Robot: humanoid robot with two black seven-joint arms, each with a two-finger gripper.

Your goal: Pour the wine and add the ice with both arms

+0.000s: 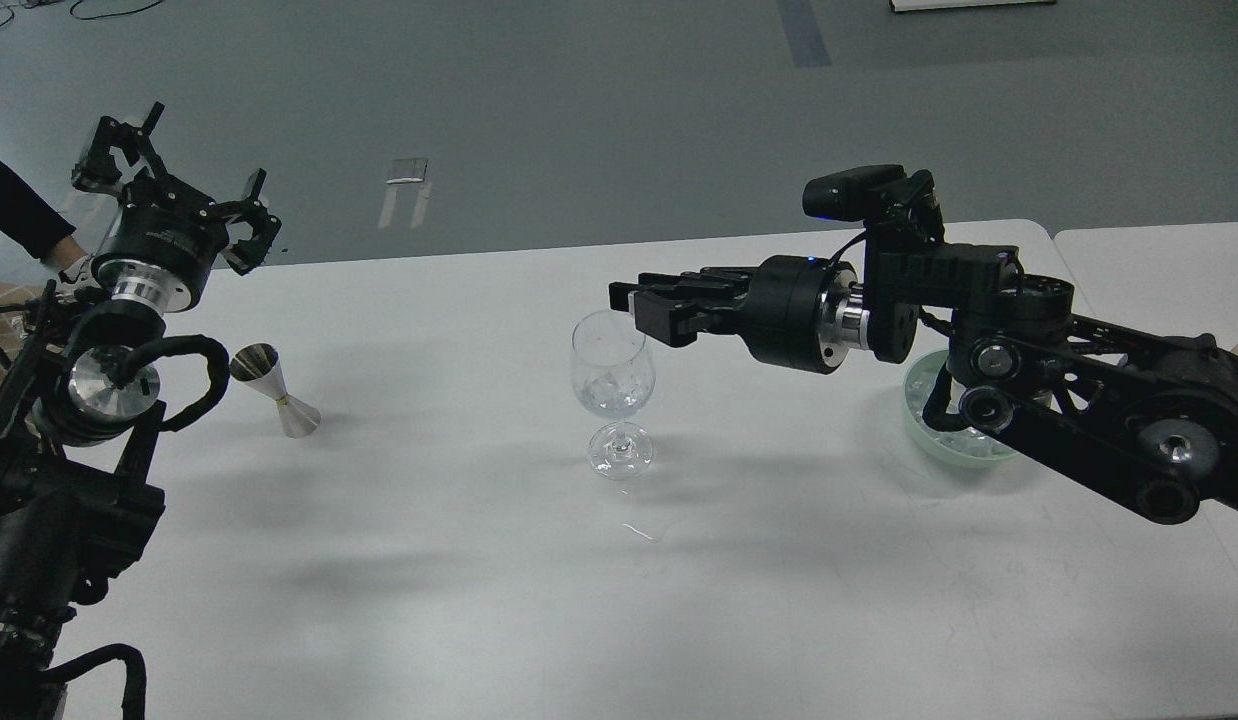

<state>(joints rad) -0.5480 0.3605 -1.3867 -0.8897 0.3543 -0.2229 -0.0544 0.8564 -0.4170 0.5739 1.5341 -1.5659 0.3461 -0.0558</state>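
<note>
Hidden: our right arm (1079, 390) covers most of the pale green bowl (924, 415) at 3 o'clock; its contents cannot be made out.
Hard to see: ice (611, 385) shows faintly as glassy cubes low in the stemmed glass (612, 380); any wine there cannot be told apart from it.
Cut off: a dark sleeve and hand (74, 262) enter at 9 o'clock behind our left arm (99, 400).
Right pincer (629, 300): level, at the glass rim; fingers seen dark and close together, so we cannot tell its opening or any load.
Left pincer (194, 180): raised at 10 o'clock, fingers spread wide, holding nothing.
Jigger (274, 390): steel, upright, on the table at 9 o'clock.
Table (579, 600): white, a small wet glint below the glass.
Room: grey floor (579, 100) beyond, at 12 o'clock.
</note>
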